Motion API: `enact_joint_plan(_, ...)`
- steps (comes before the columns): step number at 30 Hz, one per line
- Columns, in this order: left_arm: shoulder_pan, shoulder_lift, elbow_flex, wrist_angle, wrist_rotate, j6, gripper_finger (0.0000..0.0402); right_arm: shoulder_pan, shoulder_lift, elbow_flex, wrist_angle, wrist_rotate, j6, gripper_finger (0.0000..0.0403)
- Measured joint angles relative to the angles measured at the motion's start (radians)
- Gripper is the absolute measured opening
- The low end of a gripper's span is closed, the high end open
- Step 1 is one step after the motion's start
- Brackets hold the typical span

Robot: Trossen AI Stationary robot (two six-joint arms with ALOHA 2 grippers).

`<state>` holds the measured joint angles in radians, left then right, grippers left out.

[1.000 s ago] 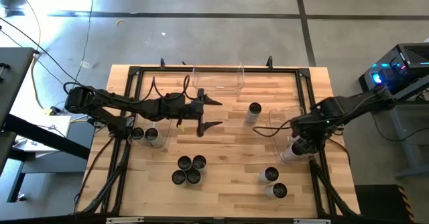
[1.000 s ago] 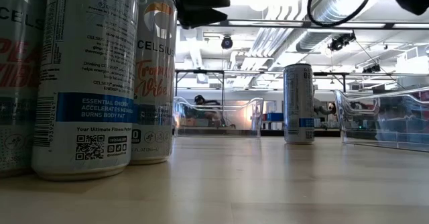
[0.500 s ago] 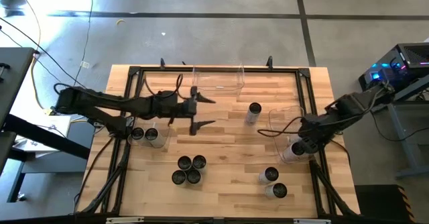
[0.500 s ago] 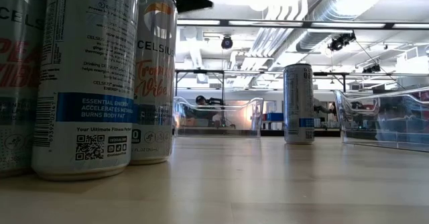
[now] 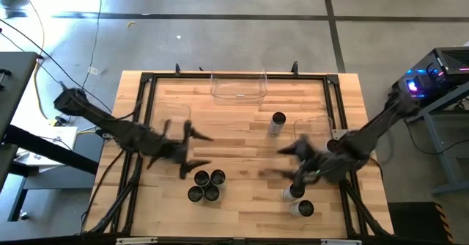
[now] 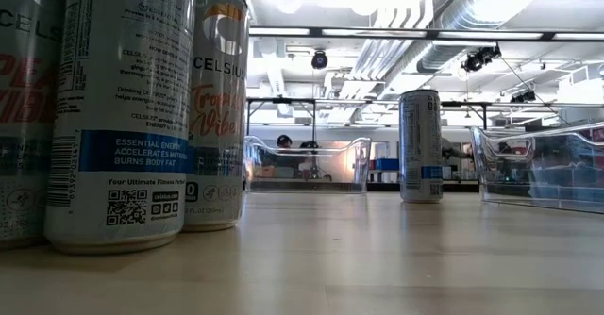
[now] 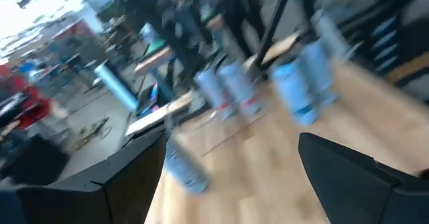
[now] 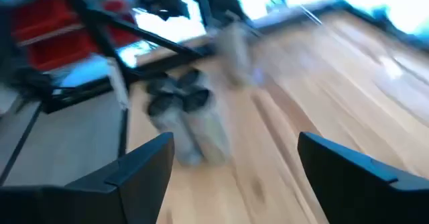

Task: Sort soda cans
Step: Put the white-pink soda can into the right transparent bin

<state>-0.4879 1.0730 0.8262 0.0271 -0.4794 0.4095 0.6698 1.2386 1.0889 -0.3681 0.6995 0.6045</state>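
Robotics lab or open industrial workspace. Polished concrete floor (image 5: 242,25) with loose cables (image 5: 33,32) around a wooden table (image 5: 242,139) in a black metal frame (image 5: 146,80). Exposed silver ducting (image 6: 472,13) and strip lights overhead, lit electronics box (image 5: 440,69) on a side bench, more benches far behind.

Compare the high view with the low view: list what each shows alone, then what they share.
High view only: both arms, the left gripper and right gripper open above the table, and the four-can cluster's dark tops. Low view only: Celsius labels on the near cans, and the room behind. Both: the lone can and the far clear bin.
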Motion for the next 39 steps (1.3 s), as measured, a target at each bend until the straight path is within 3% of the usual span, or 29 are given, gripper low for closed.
enact_joint_plan(5, -0.166, -0.058, 0.012, -0.044, -0.041, -0.190, 0.0332, -0.044, 0.238, -0.071, 0.577, -0.105, -0.410, 0.0311)
enact_joint_plan(10, -0.318, 0.000, 0.200, -0.500, -0.196, -0.511, 0.0332, -0.072, 0.423, -0.034, 0.901, -0.153, -0.685, 0.0311)
enact_joint_plan(14, -0.405, 0.127, 0.345, -0.786, -0.207, -0.804, 0.0332, -0.084, 0.496, -0.011, 1.094, -0.152, -0.805, 0.0311)
enact_joint_plan(17, -0.453, 0.228, 0.395, -0.894, -0.164, -0.977, 0.0332, -0.088, 0.509, -0.006, 1.112, -0.152, -0.827, 0.0311)
enact_joint_plan(21, -0.502, 0.360, 0.395, -0.900, -0.128, -1.173, 0.0332, -0.088, 0.508, -0.005, 1.114, -0.152, -0.796, 0.0311)
enact_joint_plan(31, -0.529, 0.584, 0.394, -0.899, -0.267, -1.551, 0.0332, -0.073, 0.549, -0.005, 1.106, -0.153, -0.662, 0.0311)
enact_joint_plan(39, -0.511, 0.670, 0.394, -0.880, -0.377, -1.731, 0.0337, -0.047, 0.551, -0.005, 1.091, -0.154, -0.695, 0.0311)
